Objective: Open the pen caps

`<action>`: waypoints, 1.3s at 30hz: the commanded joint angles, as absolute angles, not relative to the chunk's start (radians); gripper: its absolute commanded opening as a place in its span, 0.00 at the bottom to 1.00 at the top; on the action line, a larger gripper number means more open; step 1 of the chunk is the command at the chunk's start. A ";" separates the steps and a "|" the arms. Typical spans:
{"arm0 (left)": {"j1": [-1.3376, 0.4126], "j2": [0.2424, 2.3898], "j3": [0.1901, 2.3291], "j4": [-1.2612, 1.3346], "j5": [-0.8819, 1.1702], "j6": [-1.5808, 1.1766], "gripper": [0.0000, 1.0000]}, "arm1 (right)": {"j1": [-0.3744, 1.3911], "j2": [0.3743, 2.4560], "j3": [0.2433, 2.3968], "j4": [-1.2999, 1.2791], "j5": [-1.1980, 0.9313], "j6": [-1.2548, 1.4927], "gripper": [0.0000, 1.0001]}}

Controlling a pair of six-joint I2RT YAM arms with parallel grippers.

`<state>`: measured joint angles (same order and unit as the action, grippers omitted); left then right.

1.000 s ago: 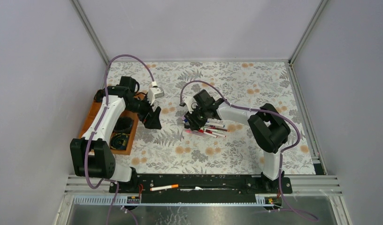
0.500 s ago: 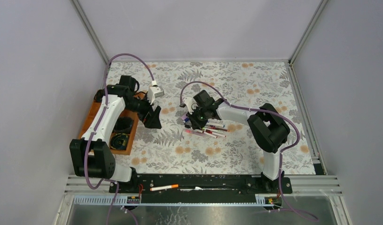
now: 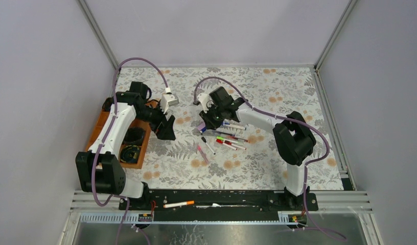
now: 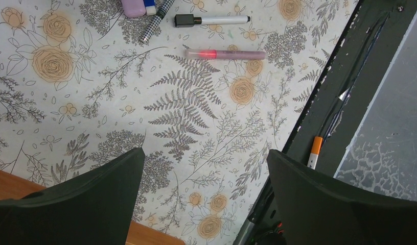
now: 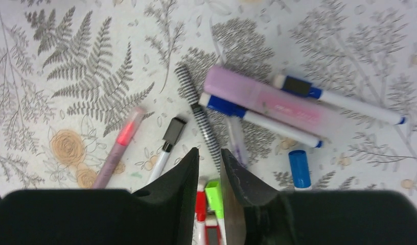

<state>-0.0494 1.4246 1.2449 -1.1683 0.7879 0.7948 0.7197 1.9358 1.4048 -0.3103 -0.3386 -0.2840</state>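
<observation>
- Small green plastic pen cap point(image 5: 214, 196), lower centre: light, stiff, slippery; we would pinch its sides.
- Right claw point(image 5: 209, 151) barely apart, empty; left claw point(image 4: 205, 152) wide apart.

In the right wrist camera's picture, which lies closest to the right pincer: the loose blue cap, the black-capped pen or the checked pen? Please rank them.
From the right pincer:
1. Checked pen, its end right at the fingertips.
2. Black-capped pen, just to the view's left.
3. Blue cap, farther off to the view's right.
</observation>
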 commanded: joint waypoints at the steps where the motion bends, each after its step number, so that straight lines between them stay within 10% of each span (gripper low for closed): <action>1: -0.044 1.424 1.273 -1.208 0.802 0.827 0.99 | 0.689 1.978 1.465 -0.318 -0.310 -0.295 0.30; 24: -0.045 1.433 1.272 -1.217 0.815 0.836 0.99 | 0.650 1.982 1.400 -0.255 -0.290 -0.294 0.36; 39: -0.044 1.448 1.305 -1.236 0.818 0.844 0.99 | 0.382 2.167 1.721 -0.181 -0.214 -0.200 0.71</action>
